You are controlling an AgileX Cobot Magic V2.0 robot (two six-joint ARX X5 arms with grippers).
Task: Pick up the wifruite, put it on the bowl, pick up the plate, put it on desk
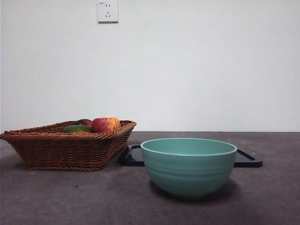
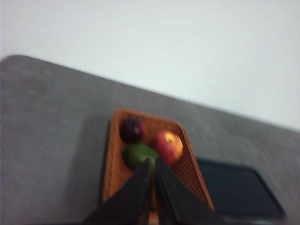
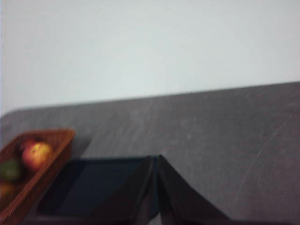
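while both arms wait above the desk (image 1: pixel 47 197), nothing is picked yet.
left gripper (image 2: pixel 151 161) pinched closed, empty, high and short of the wicker basket (image 1: pixel 70 150); right gripper (image 3: pixel 154 158) closed, empty, high and short of the black tray (image 3: pixel 93 185). wifruite not clearly made out; likely among the dark fruit (image 2: pixel 133 129), green fruit (image 2: pixel 138 153) and apple (image 2: pixel 168 145). risk: crowded fruit, wrong one grabbed or nudged. bowl (image 1: pixel 188 166) empty, touching nothing. no readable labels.

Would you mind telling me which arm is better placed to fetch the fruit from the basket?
Probably the left. Its gripper hangs back from the basket, fingers together, with the fruits just ahead. The right gripper is back from the tray, with the basket off to one side.
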